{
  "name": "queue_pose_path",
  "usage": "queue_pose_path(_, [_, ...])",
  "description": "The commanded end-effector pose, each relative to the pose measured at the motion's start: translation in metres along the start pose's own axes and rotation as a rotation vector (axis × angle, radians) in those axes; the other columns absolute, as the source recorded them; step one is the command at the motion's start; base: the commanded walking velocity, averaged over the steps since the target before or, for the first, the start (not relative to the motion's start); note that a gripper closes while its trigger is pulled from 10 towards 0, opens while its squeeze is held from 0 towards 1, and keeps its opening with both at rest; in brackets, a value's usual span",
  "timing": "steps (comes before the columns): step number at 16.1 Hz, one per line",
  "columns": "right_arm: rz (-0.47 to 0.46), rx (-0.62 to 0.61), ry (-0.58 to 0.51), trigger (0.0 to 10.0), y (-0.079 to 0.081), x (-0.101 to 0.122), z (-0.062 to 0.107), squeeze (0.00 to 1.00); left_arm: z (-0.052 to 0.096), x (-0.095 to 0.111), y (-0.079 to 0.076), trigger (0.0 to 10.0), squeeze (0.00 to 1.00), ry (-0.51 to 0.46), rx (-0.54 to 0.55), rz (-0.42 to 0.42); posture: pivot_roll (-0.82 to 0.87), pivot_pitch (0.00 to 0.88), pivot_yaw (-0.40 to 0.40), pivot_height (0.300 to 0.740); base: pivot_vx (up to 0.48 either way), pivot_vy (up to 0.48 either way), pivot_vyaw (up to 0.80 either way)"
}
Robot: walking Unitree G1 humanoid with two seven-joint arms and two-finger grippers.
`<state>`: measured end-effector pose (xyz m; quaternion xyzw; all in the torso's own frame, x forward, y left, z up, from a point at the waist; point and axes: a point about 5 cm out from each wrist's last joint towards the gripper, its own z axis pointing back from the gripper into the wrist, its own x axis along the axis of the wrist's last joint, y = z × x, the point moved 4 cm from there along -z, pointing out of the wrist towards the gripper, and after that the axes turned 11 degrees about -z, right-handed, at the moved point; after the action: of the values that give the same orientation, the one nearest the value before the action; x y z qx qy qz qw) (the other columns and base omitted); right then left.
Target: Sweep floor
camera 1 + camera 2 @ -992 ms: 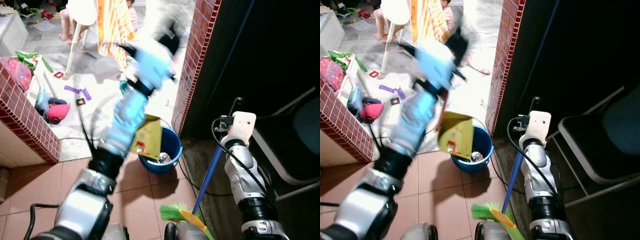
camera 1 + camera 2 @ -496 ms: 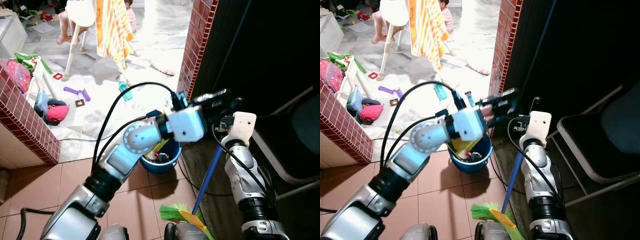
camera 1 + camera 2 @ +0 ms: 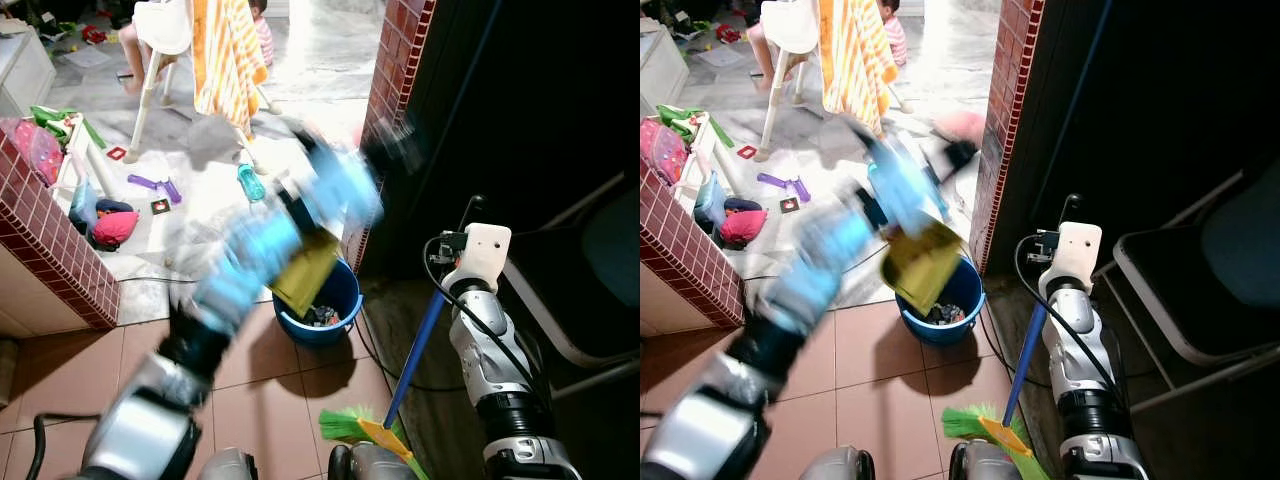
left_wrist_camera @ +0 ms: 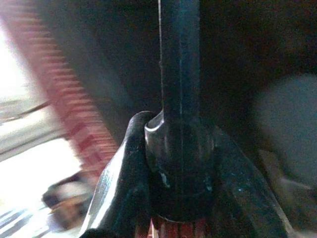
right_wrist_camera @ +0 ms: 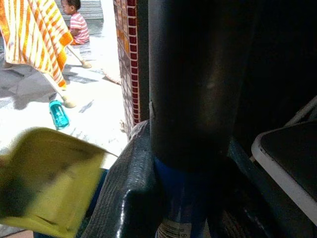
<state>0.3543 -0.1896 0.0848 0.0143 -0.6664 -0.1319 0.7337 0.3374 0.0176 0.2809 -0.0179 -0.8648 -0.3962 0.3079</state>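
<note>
Item: yellow dustpan point(image 3: 922, 262), tilted directly over blue bucket point(image 3: 333, 300); my left gripper point(image 4: 179, 163) clamped on its dark handle. Item: broom point(image 3: 415, 350), shaft upright, green bristles on floor; right gripper point(image 5: 188, 163) clamped round shaft.

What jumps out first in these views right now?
The left arm, blurred mid-swing, holds a yellow dustpan tipped above the blue bucket on the tiled floor by the brick pillar. The right end effector is clamped on the blue broom handle, its green bristles down at the robot's feet. Toys litter the bright floor beyond.
</note>
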Motion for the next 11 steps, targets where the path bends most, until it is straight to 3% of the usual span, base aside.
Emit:
queue_pose_path(1, [0.01,0.012,-0.024,10.0,0.002,0.007,-0.004,0.0,-0.008,0.024,0.031,10.0,0.0,-0.082,0.106,-0.077,-0.1,0.036,-0.054,0.74,0.0,0.0,0.0])
queue_pose_path(2, [0.012,0.016,-0.021,10.0,0.003,0.007,-0.005,0.0,-0.01,0.032,0.062,10.0,0.0,-0.102,0.251,-0.068,-0.1,0.042,-0.062,0.74,0.0,0.0,0.0])
queue_pose_path(3, [0.013,0.019,-0.019,10.0,0.003,0.007,-0.006,0.0,-0.009,0.037,0.08,10.0,0.0,-0.107,0.329,-0.072,-0.1,0.042,-0.062,0.74,0.0,0.0,0.0])
queue_pose_path(5, [0.013,0.021,-0.017,10.0,0.004,0.007,-0.006,0.0,-0.004,0.032,0.099,10.0,0.0,-0.054,0.385,-0.138,-0.09,0.036,-0.066,0.74,0.0,0.0,0.0])
queue_pose_path(7, [0.013,0.023,-0.016,10.0,0.004,0.006,-0.007,0.0,0.006,0.004,0.099,10.0,0.0,0.094,0.397,-0.158,-0.09,0.035,-0.066,0.74,0.0,0.0,0.0])
queue_pose_path(9, [0.003,0.027,-0.016,10.0,0.003,0.006,-0.007,0.0,0.034,-0.041,0.086,10.0,0.0,0.312,0.42,-0.117,-0.09,0.034,-0.065,0.74,0.0,0.0,0.0])
queue_pose_path(11, [-0.01,0.017,-0.011,10.0,-0.002,0.004,-0.005,0.0,0.06,-0.059,0.074,10.0,0.0,0.425,0.447,-0.113,-0.09,0.036,-0.068,0.74,0.0,0.0,0.0])
